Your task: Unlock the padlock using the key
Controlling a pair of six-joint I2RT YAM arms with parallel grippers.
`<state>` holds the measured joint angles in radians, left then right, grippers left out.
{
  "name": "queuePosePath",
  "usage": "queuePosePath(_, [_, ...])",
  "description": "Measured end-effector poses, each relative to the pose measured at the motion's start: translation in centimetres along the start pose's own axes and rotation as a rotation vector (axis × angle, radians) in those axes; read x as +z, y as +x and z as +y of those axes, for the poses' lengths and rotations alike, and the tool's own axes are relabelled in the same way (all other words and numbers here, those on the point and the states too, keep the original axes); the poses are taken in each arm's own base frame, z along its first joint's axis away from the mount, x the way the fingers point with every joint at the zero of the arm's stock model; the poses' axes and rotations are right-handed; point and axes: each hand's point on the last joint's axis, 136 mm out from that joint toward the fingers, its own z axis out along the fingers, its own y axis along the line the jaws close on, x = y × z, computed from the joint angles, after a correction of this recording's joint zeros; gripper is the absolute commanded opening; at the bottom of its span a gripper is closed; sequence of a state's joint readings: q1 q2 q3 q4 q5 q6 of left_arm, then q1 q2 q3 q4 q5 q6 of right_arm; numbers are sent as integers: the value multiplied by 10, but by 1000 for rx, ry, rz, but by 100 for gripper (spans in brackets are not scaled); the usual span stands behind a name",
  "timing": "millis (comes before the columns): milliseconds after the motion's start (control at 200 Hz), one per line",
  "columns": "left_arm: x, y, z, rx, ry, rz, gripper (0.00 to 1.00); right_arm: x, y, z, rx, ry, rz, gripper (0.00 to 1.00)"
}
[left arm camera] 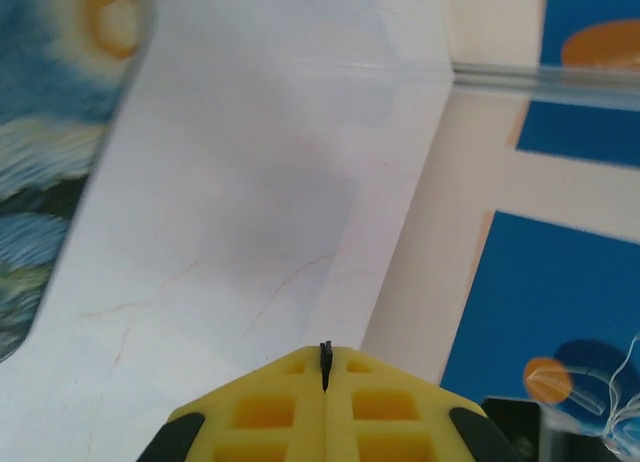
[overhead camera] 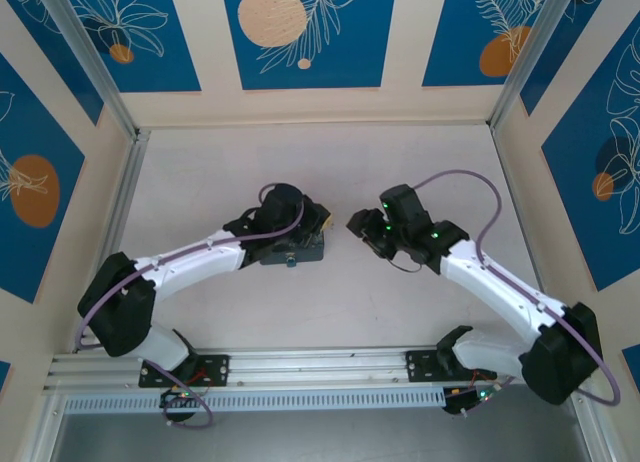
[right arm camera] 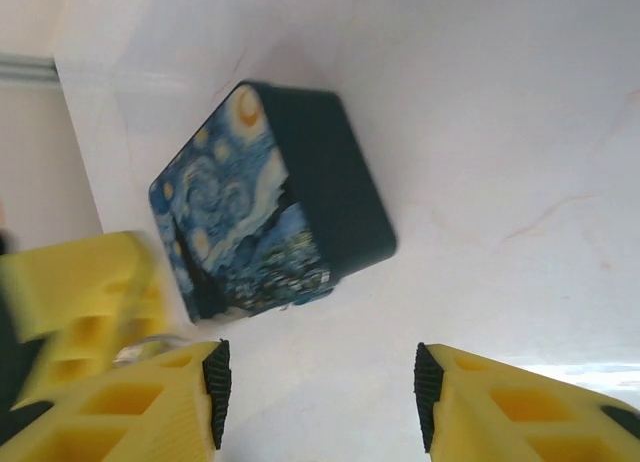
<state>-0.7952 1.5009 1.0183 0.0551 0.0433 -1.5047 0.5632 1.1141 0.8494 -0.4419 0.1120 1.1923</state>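
Padlock (overhead camera: pixel 290 263) looks like the bluish speck at the box's (right arm camera: pixel 270 212) near edge. My left gripper (left arm camera: pixel 326 374), over the box, pinches a dark sliver, likely the key (left arm camera: pixel 325 351). My right gripper (right arm camera: pixel 320 382), beside the box, stands open and empty. Shallow pinch: the key could twist out.

Top cam looks down over the whole worktop (overhead camera: pixel 330 162); both wrist cams sit close, sharing the painted box (right arm camera: pixel 270 202).
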Motion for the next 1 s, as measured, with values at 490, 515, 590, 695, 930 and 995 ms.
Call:
queuePosePath(490, [-16, -6, -52, 592, 212, -97, 0, -43, -30, 76, -121, -535, -72, 42])
queuePosePath(515, [-16, -6, -54, 595, 224, -103, 0, -43, -30, 80, -124, -552, -70, 42])
queuePosePath(590, [-17, -7, -57, 593, 258, -123, 0, -43, -31, 90, -133, -595, -71, 41])
queuePosePath(695, [-20, -11, -63, 570, 306, -160, 0, -44, -32, 101, -136, -648, -76, 40])
queuePosePath(930, [-26, -20, -80, 476, 401, -221, 0, -37, -28, 115, -130, -711, -58, 37])
queuePosePath(995, [-27, -21, -85, 447, 425, -231, 0, -34, -27, 118, -130, -717, -52, 36])
